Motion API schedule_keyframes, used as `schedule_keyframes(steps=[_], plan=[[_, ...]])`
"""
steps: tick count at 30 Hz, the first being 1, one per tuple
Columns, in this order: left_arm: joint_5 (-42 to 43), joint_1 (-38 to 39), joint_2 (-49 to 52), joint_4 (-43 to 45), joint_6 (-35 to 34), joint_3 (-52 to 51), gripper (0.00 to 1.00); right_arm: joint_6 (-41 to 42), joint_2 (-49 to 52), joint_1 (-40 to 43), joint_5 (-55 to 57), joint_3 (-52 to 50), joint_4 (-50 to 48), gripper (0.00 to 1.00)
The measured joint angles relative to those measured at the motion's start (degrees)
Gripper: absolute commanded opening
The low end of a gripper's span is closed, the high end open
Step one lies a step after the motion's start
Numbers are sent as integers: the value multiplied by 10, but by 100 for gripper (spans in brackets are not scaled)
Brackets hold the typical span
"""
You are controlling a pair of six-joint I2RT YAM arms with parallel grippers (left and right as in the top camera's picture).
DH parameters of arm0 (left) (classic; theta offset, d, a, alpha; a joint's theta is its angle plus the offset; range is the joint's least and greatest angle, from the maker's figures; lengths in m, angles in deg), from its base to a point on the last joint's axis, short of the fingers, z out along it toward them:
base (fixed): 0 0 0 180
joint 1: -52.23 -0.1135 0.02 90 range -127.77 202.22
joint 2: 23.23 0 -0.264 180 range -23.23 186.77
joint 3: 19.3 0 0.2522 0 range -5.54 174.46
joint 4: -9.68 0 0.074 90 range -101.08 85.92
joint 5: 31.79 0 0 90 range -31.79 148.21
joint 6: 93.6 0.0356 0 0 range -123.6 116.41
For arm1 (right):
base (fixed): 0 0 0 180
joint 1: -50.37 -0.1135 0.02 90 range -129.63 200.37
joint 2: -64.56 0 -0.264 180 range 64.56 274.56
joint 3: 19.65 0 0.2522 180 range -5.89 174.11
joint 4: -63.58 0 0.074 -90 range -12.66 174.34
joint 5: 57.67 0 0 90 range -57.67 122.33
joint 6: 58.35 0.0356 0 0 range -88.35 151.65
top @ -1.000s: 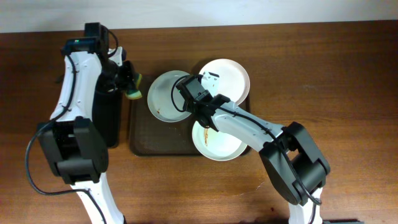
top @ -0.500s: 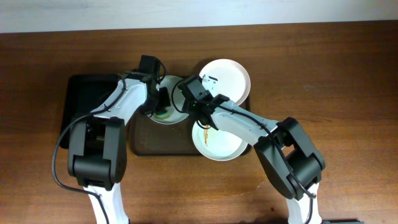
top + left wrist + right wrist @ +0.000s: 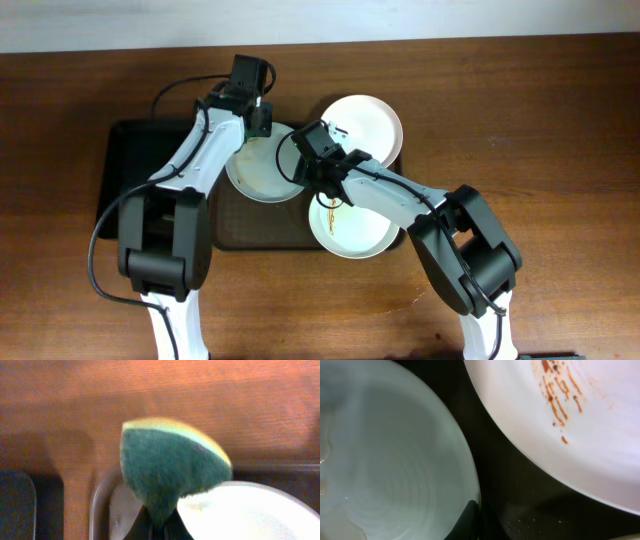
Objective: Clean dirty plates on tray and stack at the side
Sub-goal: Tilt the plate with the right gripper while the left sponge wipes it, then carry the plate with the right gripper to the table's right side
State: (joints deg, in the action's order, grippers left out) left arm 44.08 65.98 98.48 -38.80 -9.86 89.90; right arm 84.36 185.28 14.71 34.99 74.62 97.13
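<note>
Between the fingertips of the left gripper, clamps a sponge by its lower corner, green scouring face outward and yellow backing behind, presumably to keep the rough side ready for scrubbing. Hangs at the far rim of the nearest plate, over the edge of the tray; cannot tell whether sponge and rim touch. Across that same plate, pinches its opposite rim with the right gripper, jaws drawn tight on the edge as far as the wrist view shows, most likely to steady the plate against the push of the sponge. Just beside the right gripper, past a dark strip of tray, finds a second plate marked with thin reddish-brown streaks, so judged not yet cleaned. Farther beyond the right gripper, finds a third plate overhanging the tray's far corner; looks white from overhead, too small to call spotless. Leaves all three on the tray, none stacked at the side. Outward of the left gripper, notes a smaller black tray on the brown wooden table, and at the far edge a pale strip of wall.
</note>
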Motion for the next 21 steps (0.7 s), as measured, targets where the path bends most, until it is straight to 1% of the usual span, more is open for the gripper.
schedule_keyframes(steps=[1,2,3,4,6,7,8,9,10,11,13,14,15,16,17,19,20,21], plan=[[25,-2,0,-76,1,45,1,0,0,0,0,0,2,4],[45,-7,0,-124,-2,85,1,0,0,0,0,0,1,4],[79,-22,0,-194,-5,123,1,-11,1,1,-10,4,7,4],[113,-46,-1,-232,-6,151,1,-23,2,2,-18,9,10,4],[156,-86,-1,-282,-7,158,1,-71,8,3,-27,71,122,4],[170,-104,-1,-285,-7,159,1,-109,11,3,-30,119,187,4],[178,-146,-1,-286,-7,159,1,-161,15,3,-27,195,264,4],[182,-162,-1,-285,-7,159,1,-184,19,3,-22,231,307,4],[186,-177,-1,-285,-7,159,2,-209,21,3,5,285,375,4],[187,-197,-1,-283,-7,159,1,-232,19,0,51,337,413,4],[187,-217,-1,-284,-7,159,1,-252,19,-20,165,395,478,4],[187,-218,-1,-285,-7,159,2,-262,19,-39,210,406,483,12],[188,-217,-1,-285,-7,159,1,-265,19,-54,223,406,485,27],[189,-216,-1,-285,-6,159,1,-263,20,-60,214,406,485,40],[189,-216,-1,-285,-7,159,1,-252,20,-54,179,406,485,42],[189,-216,-1,-286,-7,159,2,-242,22,-22,107,399,483,43],[189,-216,-1,-288,-7,159,2,-242,27,11,49,379,475,43],[189,-216,-1,-289,-7,159,2,-242,37,34,13,365,470,43]])
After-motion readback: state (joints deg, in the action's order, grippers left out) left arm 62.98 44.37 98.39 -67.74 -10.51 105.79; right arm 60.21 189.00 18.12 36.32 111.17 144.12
